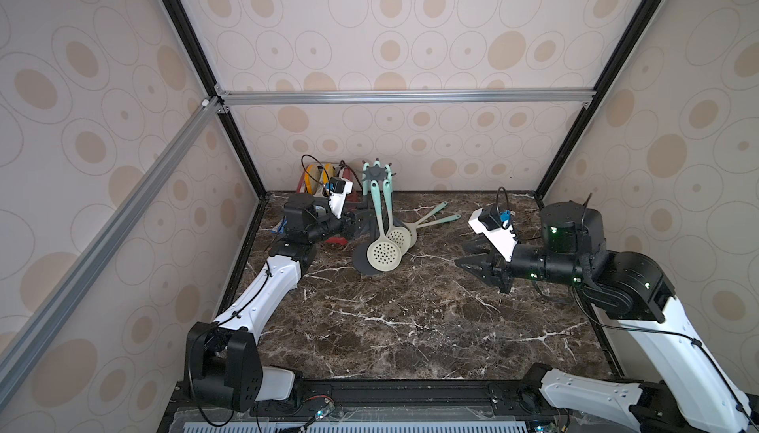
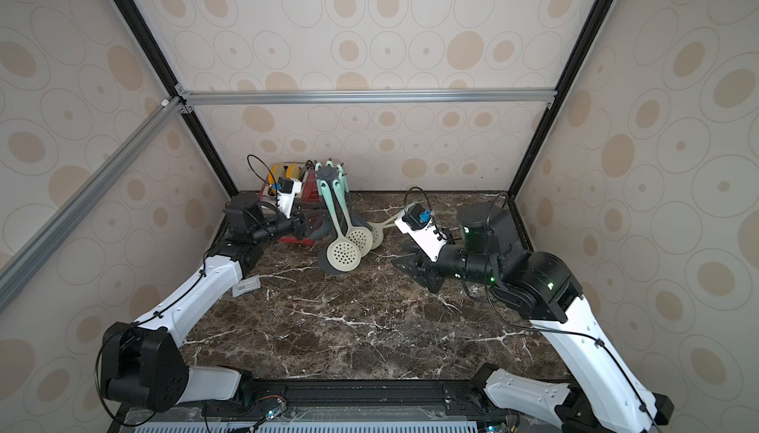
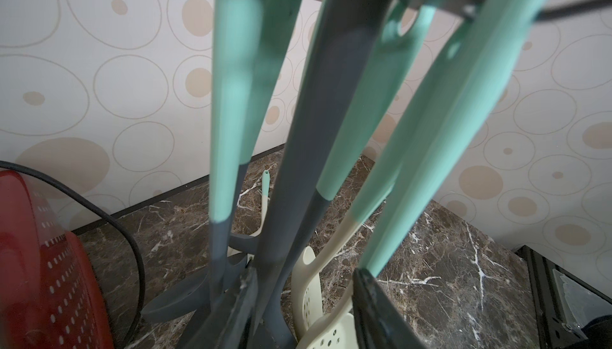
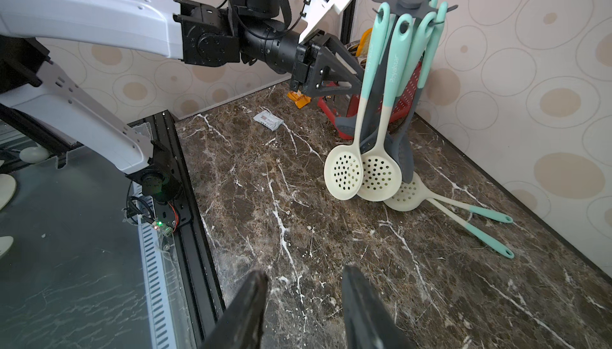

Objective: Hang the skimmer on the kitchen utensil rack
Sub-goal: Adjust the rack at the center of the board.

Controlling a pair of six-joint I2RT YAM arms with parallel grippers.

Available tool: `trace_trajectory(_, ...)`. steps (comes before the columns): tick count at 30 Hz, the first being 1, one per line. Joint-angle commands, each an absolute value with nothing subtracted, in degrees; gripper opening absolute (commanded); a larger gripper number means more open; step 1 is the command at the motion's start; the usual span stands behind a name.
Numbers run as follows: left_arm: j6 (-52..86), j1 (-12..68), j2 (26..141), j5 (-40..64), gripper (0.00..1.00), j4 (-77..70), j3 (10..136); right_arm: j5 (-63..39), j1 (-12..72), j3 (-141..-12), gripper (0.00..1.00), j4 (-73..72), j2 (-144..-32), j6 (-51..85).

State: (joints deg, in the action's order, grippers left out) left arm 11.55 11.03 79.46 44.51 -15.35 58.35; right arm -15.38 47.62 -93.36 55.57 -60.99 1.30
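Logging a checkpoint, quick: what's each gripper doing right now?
Left gripper: jaws straddle the kitchen utensil rack pole and hanging handles; grip cannot be told.
Right gripper: open, holding nothing.

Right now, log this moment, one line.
utensil rack: two hung skimmers | table: two loose skimmers | left claw: at rack pole | right claw: open

Top views, pair: both are looking down from high above the front edge of the bench (image 1: 410,320) toward its back edge, far off, sharing the whole bench.
Left wrist view: is sitting close against the kitchen utensil rack (image 3: 314,132), facing across the bench and slightly down past its pole.
Right wrist view: is looking low from the bench's right side toward the back-left corner, sharing the kitchen utensil rack with both top views.
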Motion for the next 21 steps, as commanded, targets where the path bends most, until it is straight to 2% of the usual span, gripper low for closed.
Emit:
trace_trajectory(1,15.0,10.8,81.4,45.2,0.49,-22.7,57.5,-14.9,47.7,-94.2,0.42,57.6,-61.0,1.4)
trace_trajectory(21,19.6,11.0,95.1,50.0,0.5,-30.8,61.3,-15.3,47.7,-92.6,0.41,58.7,-61.1,1.8)
